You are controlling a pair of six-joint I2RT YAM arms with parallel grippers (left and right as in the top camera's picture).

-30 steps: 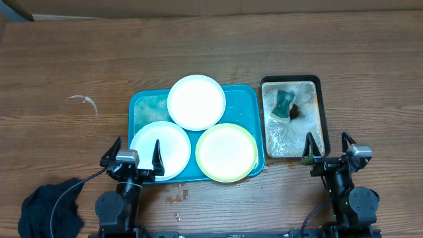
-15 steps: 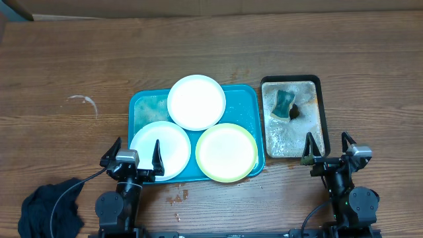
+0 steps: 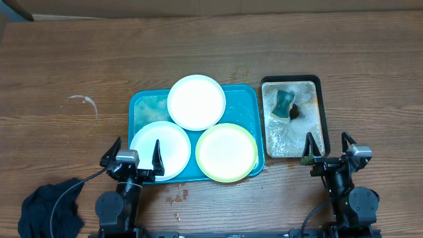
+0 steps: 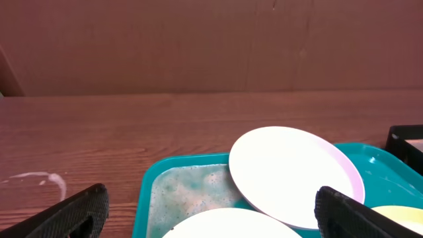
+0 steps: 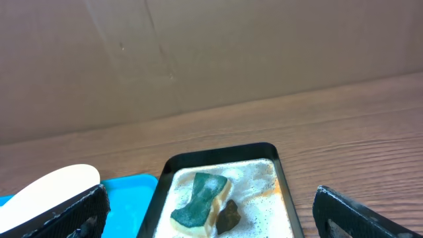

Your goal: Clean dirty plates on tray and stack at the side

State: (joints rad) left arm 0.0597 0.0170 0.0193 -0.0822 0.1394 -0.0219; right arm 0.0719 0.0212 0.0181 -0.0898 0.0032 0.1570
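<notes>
3 plates point(image 3: 196, 102) on sudsy teal tray point(image 3: 147, 108)

From overhead, most of the teal tray point(image 3: 142, 109) is covered. Much of its near rim is hidden under the left white plate point(image 3: 158, 149) and the yellow-green plate point(image 3: 226, 151), whose far edges lie beneath the back white plate point(image 3: 196, 102). Whether any of the three carries smears is too small to tell. Right of the tray, the dark lump point(image 3: 295, 112) beside the sponge point(image 3: 284, 102) cannot be identified. Left of the tray, the dark cloth point(image 3: 49, 205) meets the picture's bottom edge.
</notes>
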